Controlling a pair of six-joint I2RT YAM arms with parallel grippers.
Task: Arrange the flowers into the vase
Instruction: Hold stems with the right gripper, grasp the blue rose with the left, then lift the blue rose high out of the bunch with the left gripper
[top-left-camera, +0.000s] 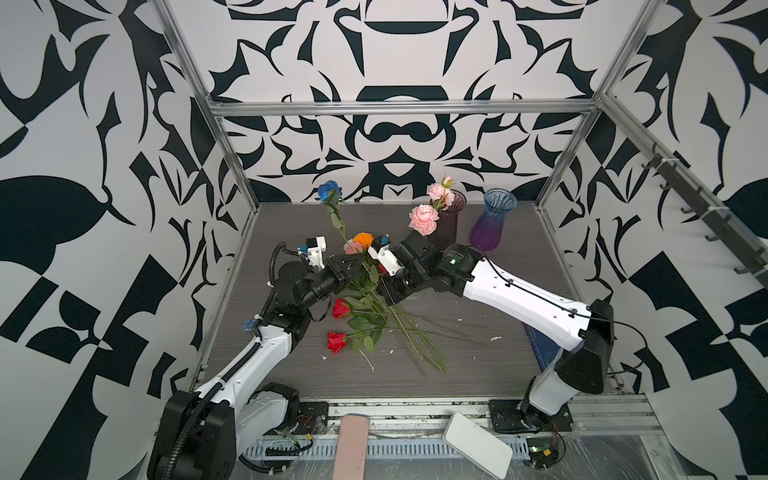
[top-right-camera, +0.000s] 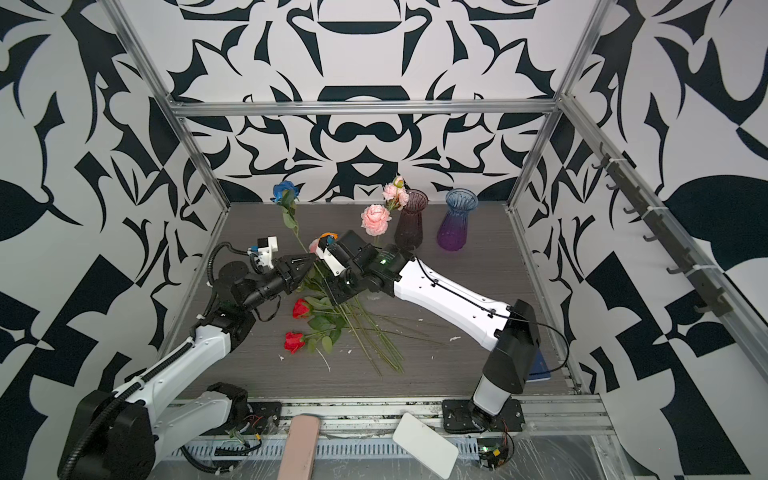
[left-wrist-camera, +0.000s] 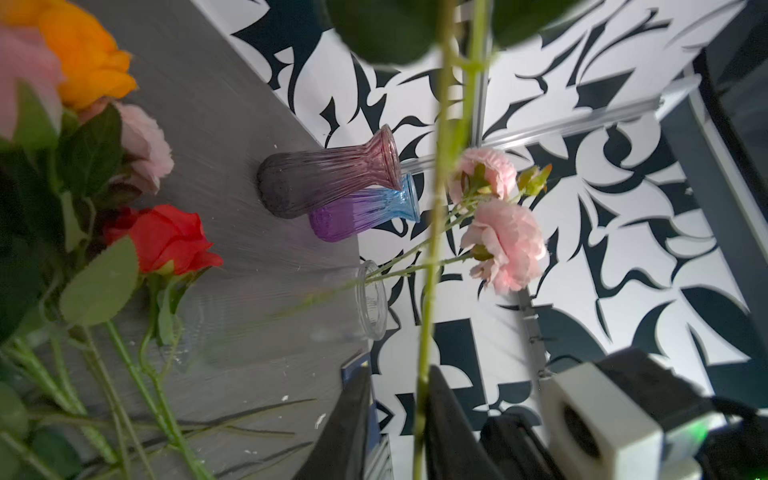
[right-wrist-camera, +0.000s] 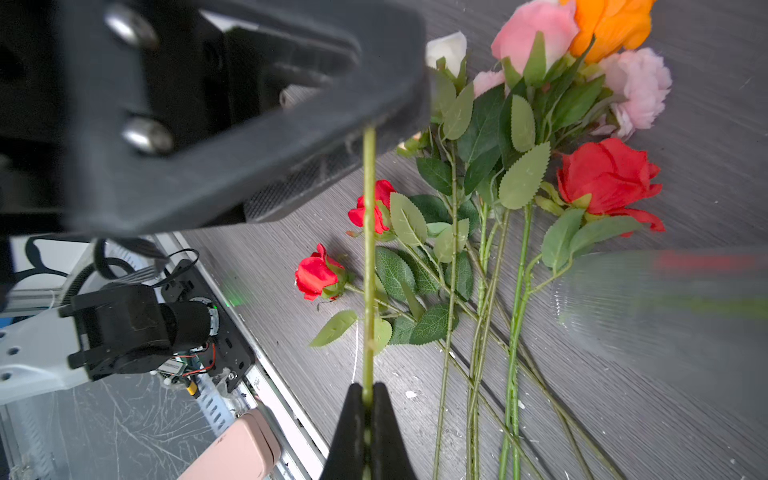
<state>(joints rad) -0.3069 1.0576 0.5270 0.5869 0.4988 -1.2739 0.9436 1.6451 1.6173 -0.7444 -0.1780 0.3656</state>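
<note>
My right gripper (right-wrist-camera: 368, 388) is shut on the lower stem of a blue rose (top-left-camera: 330, 191), which stands tilted above the table. My left gripper (left-wrist-camera: 398, 368) is open around the same stem higher up. The stem touches one finger, and a gap shows on the other side. More flowers (top-left-camera: 365, 316) lie in a heap on the table below: red roses (right-wrist-camera: 609, 178), an orange one (top-left-camera: 365, 240), pink ones and a white one. A clear glass vase (left-wrist-camera: 370, 299) holds pink flowers (top-left-camera: 424, 219); in both top views my right arm hides it.
A dark plum vase (top-left-camera: 446, 224) and a blue-purple vase (top-left-camera: 494, 220) stand at the back of the table. A pink case (top-left-camera: 351, 444) and a white slab (top-left-camera: 478, 449) lie on the front rail. A blue book (top-right-camera: 540, 368) sits at the table's right edge. Metal frame posts border the table.
</note>
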